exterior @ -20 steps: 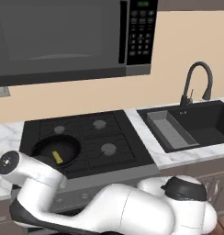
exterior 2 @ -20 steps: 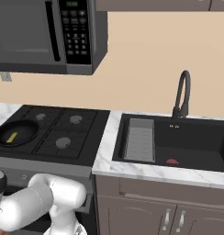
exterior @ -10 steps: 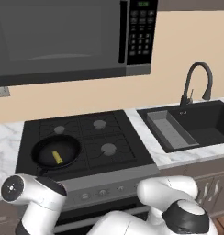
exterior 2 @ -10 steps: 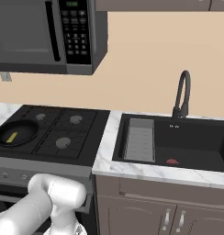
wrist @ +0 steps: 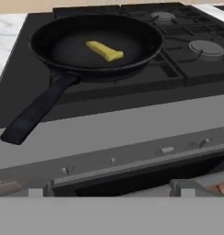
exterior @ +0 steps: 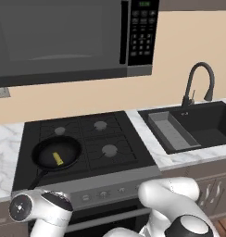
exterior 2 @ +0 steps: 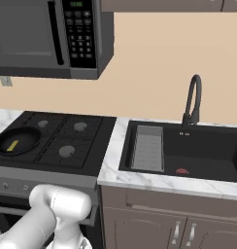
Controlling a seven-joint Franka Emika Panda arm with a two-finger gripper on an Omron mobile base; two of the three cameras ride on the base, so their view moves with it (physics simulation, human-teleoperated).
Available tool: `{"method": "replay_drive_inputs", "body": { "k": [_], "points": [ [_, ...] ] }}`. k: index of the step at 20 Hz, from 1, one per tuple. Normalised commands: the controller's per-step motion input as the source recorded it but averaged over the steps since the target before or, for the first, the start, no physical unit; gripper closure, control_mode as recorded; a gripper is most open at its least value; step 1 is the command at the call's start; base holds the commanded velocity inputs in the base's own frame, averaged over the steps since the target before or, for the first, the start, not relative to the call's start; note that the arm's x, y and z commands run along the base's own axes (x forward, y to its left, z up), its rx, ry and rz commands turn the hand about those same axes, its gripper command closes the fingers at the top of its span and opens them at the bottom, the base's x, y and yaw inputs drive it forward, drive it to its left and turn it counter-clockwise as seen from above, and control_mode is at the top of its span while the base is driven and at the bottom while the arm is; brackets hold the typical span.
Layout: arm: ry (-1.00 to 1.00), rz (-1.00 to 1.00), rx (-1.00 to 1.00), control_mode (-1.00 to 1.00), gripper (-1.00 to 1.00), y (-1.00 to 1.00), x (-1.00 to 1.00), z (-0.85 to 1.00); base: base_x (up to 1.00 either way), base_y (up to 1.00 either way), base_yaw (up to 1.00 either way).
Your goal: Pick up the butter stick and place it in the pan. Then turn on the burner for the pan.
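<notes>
cooktop: black, grates, four burners; camera views same as a second back, so my base hasn't driven.
my arm: dropped low in front of the stove over the last second; elbow now below the counter edge, near left.
pan: near-left burner, handle pointing near-left toward me; unmoved.
control strip: grey front panel, small knobs along it, just ahead of my hand.
butter stick: lying flat inside the pan, mid-floor.
pincer: released, wide apart, holding nothing, tips low at the stove front.
meaning: butter step looks done; I judge I'm heading for the pan's knob.
</notes>
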Motion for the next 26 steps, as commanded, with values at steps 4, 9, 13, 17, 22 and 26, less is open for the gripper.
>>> {"method": "replay_drive_inputs", "body": {
  "k": [4, 9, 13, 17, 22, 26],
  "points": [
    [-0.11, 0.01, -0.05, -1.0, -1.0, 0.0, -0.06, -0.34, 0.0, 0.0, 0.0],
    [-0.12, 0.0, -0.06, -1.0, -1.0, 0.0, 0.0, -0.39, 0.0, 0.0, 0.0],
    [-0.1, 0.0, -0.03, -1.0, -1.0, 0.0, 0.0, -0.3, 0.0, 0.0, 0.0],
    [-0.08, 0.0, -0.02, -1.0, -1.0, 0.0, 0.0, -0.3, 0.0, 0.0, 0.0],
    [-0.07, 0.0, 0.0, -1.0, -1.0, 0.0, 0.0, -0.21, 0.0, 0.0, 0.0],
    [-0.06, 0.0, 0.0, -1.0, -1.0, 0.0, 0.0, -0.18, 0.0, 0.0, 0.0]
  ]
}}
